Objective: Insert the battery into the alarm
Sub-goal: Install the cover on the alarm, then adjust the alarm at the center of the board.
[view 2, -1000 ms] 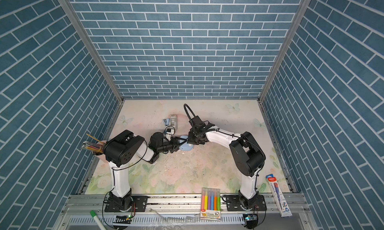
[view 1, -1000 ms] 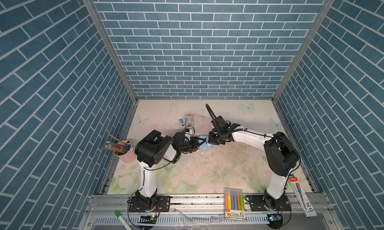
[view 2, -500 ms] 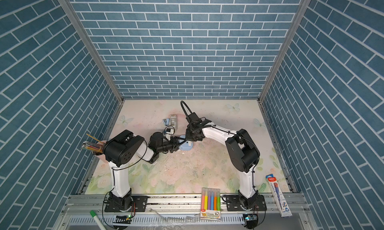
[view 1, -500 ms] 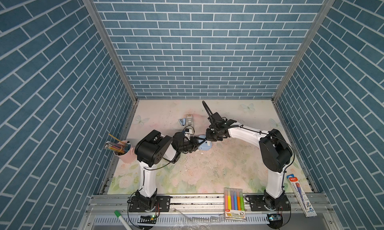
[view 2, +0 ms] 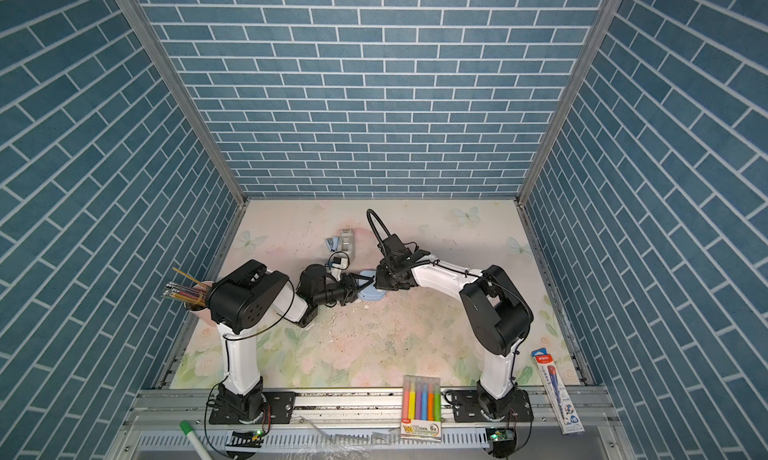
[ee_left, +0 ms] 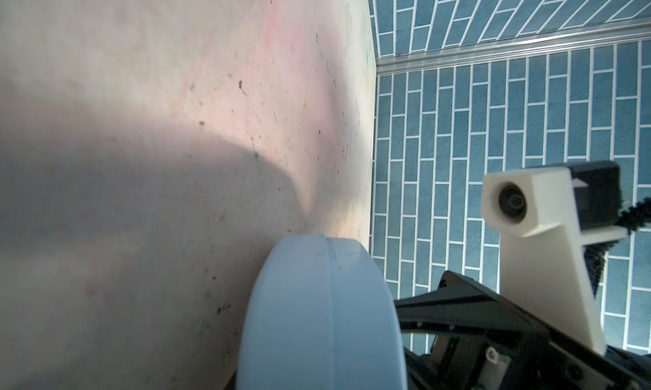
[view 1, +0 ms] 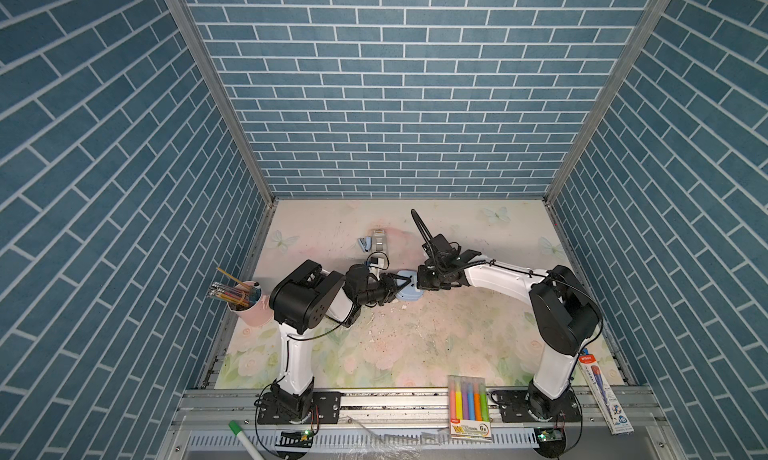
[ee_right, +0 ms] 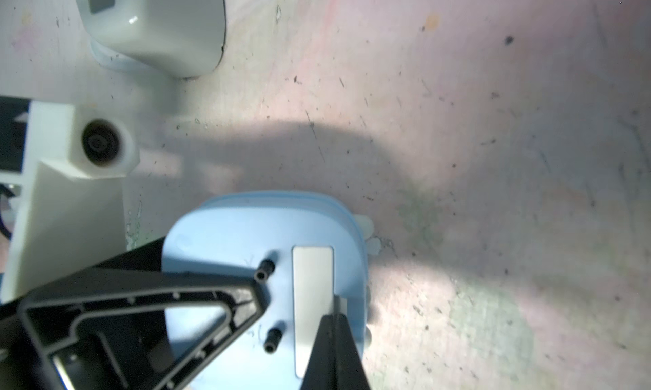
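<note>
Judged mid-insertion: left gripper (view 1: 392, 288) clamps the light-blue rounded-square plastic alarm (ee_right: 225, 236), back up, near the surface's (ee_right: 458, 124) centre, while right gripper (ee_right: 335, 321), pinched shut and apparently empty, tips at its grey slot panel (ee_right: 312, 282); battery unseen, so confirm its seating next.

Lt-blue alarm (ee_right: 218, 236), rounded-sq, lying back up, grey rect slot showing.

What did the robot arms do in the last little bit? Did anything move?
The right arm wiggled: its elbow swung toward the middle, then back out. The right pincer stayed shut, tip-down on the back of the light-blue rounded-square plastic clock. Nothing was grabbed or let go. The left pincer kept holding the clock, which stayed put on the flowery table.
</note>
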{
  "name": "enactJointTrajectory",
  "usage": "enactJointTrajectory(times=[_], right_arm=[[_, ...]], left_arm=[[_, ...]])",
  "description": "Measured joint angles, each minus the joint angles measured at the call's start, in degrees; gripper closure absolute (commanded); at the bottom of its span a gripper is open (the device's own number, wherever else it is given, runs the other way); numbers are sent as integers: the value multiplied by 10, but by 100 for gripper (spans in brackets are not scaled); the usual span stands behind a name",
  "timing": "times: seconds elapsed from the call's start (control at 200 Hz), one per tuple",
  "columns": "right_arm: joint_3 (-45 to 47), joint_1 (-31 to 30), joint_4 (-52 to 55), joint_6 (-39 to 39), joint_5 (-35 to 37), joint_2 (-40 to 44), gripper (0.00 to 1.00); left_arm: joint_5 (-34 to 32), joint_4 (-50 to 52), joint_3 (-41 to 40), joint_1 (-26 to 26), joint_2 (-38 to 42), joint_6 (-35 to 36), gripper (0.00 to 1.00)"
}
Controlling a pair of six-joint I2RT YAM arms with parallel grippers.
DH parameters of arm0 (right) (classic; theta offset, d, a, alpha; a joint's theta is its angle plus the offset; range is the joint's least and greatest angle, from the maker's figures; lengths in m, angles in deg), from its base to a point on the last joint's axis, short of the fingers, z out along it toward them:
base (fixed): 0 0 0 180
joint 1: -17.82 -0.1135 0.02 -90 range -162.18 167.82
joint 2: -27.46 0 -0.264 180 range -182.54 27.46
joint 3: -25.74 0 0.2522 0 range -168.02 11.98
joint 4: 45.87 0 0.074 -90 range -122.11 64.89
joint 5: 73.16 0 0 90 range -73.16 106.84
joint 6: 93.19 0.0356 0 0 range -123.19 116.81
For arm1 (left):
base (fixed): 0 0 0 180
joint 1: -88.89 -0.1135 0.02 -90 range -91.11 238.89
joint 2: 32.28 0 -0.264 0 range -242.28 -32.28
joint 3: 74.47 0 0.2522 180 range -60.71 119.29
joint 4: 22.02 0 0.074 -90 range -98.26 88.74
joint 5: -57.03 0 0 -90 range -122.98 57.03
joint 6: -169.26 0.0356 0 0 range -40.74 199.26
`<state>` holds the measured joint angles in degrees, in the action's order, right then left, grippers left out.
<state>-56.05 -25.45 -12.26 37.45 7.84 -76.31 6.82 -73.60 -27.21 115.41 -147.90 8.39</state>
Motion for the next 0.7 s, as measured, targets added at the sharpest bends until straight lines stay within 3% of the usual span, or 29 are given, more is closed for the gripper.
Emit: enactJointTrajectory(times=[0.105, 0.3, 0.445, 0.54, 0.7], right_arm=[[31, -5, 0, 0, -5, 32, 98], [66, -10, 2, -7, 12, 134, 72], [71, -17, 0, -33, 45, 192, 54], [70, -27, 8, -63, 62, 207, 27], [45, -61, 47, -122, 101, 209, 25]], left_arm=[[1, 2, 2, 0, 0, 0, 99], [9, 44, 33, 1, 0, -5, 99], [9, 87, 59, 4, 8, -49, 99], [6, 180, 89, 10, 38, -74, 99], [-1, 383, 147, 20, 143, -95, 99]])
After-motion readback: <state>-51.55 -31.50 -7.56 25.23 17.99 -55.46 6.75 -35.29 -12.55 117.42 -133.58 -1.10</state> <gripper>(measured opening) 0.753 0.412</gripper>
